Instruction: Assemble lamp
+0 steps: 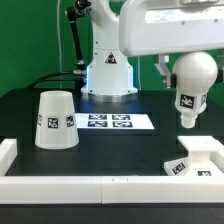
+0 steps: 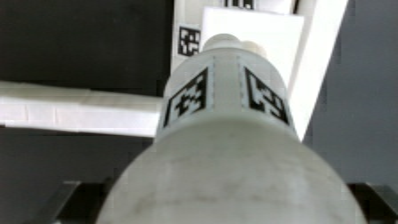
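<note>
Three lamp parts here, one of each, all matte white plastic with black square tags stuck on. The bulb [image 1: 193,80] is a smooth ball that narrows to a stubby neck, and it's up in the air on the exterior view's right with the neck pointing down. The fingers [image 2: 80,200] are closed on its round end. You only get dark bits of them on either side in the wrist view, but the bulb hangs clear of everything, so it's gripped.

Right under it, not touching, sits the base [image 1: 203,155], which is blocky with flat faces and square edges. It's in the near corner on the exterior view's right. The shade [image 1: 57,120] is a tapered cup standing wide end down, well apart on the exterior view's left.

The desk [image 1: 120,150] is flat black and non-shiny, with a chunky white rail [image 1: 100,186] along the near edge and up the left side. One marker board [image 1: 110,122] lies flat mid-desk, thin and white. Behind it is the one glossy white arm [image 1: 110,60] in front of a plain green backdrop.
</note>
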Controlling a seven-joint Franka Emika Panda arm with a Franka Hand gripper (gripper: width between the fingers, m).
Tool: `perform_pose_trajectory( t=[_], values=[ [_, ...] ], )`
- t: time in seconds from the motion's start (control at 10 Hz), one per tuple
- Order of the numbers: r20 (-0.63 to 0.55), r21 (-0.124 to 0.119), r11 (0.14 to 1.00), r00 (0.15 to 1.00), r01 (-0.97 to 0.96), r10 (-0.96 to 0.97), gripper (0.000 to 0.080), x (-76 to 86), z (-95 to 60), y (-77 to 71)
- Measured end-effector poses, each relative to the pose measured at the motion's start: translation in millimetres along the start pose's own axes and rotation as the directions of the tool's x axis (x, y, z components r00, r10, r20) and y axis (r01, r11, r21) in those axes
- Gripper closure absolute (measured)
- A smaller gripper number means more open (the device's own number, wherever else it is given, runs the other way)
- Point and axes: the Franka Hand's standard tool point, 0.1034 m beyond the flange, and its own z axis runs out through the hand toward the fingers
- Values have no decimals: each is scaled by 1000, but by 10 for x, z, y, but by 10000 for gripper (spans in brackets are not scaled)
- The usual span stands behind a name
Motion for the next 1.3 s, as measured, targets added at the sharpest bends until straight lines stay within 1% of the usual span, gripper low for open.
perform_pose_trajectory(
  t=[0.1,0.2,0.3,0.5,0.7,1.0,1.3],
  values=[
    [-54,-9,1000,999,1,-1,223,58,-2,9],
    [-131,-23,1000,991,3,-6,223,48,42,1],
    [-161,-29,1000,987,10,-14,223,33,73,-46],
    [-206,-36,999,978,23,-30,223,88,72,-112],
    [-199,-35,999,979,23,-30,223,57,101,-120],
    [-186,-34,999,982,32,-38,223,-15,162,-176],
    [-177,-33,999,983,36,-42,223,-40,216,-202]
  ],
)
